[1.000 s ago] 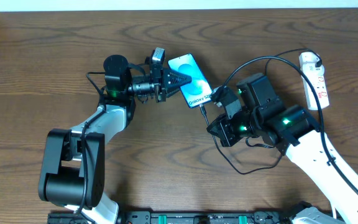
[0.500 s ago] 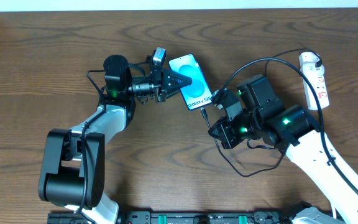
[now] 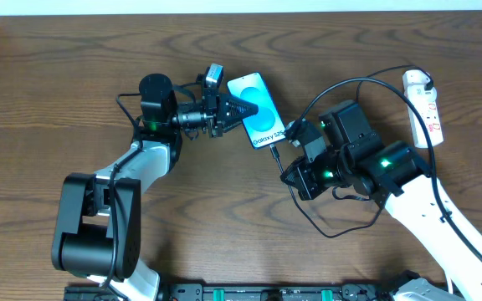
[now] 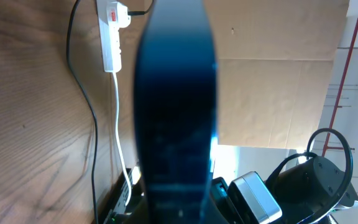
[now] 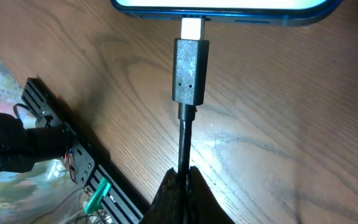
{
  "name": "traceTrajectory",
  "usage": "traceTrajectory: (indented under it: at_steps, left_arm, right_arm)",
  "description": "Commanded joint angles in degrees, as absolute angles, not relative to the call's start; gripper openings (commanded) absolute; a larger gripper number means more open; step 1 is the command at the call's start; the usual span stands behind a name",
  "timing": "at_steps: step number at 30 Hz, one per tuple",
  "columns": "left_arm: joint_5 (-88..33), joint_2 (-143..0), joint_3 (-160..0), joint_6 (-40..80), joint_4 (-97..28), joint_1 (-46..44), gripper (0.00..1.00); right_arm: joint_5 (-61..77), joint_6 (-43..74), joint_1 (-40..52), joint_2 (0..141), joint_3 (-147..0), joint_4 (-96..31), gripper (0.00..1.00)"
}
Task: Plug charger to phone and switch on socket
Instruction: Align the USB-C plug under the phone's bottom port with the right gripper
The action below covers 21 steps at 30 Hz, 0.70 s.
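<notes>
Your right pincer [image 5: 182, 179] is pinched tight on the thin black cable of the charger [image 5: 190, 71]. The pale metal tip of its boxy connector meets the blue edge of the phone [image 5: 229, 6]. Your left pincer [image 3: 243, 107] clamps the slim, turquoise-screened phone from the left, over the grained wooden table [image 3: 57, 84]. The narrow white socket [image 3: 423, 107] lies far right.

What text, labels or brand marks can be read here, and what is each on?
"Galaxy": on the turquoise-blue screen of the slim rectangular smartphone; the characters after it are too small to read.
Red markings on the narrow white power strip: too small to read.
Nothing else legible.
</notes>
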<state>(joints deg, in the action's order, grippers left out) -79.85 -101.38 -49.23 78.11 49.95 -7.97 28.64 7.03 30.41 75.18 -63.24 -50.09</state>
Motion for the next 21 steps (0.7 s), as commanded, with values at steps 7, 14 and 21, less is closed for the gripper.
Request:
traceTrajectory:
  at_steps: [7,14,21]
  left_arm:
    - [-81.89,-101.16,-50.76,79.37,50.70,-7.84,0.07]
    - [-81.89,-101.16,-50.76,79.59,50.68,-7.84,0.07]
    - [-82.15,-101.16,-50.76,79.53,50.70,-7.84,0.07]
  right_arm:
    - [28.60,7.29,30.85,75.16,-63.20,-50.15,0.01]
    - [28.60,7.70,30.85,75.16,-63.20,-50.15,0.01]
    - [28.58,7.70,30.85,75.16,-63.20,-50.13,0.01]
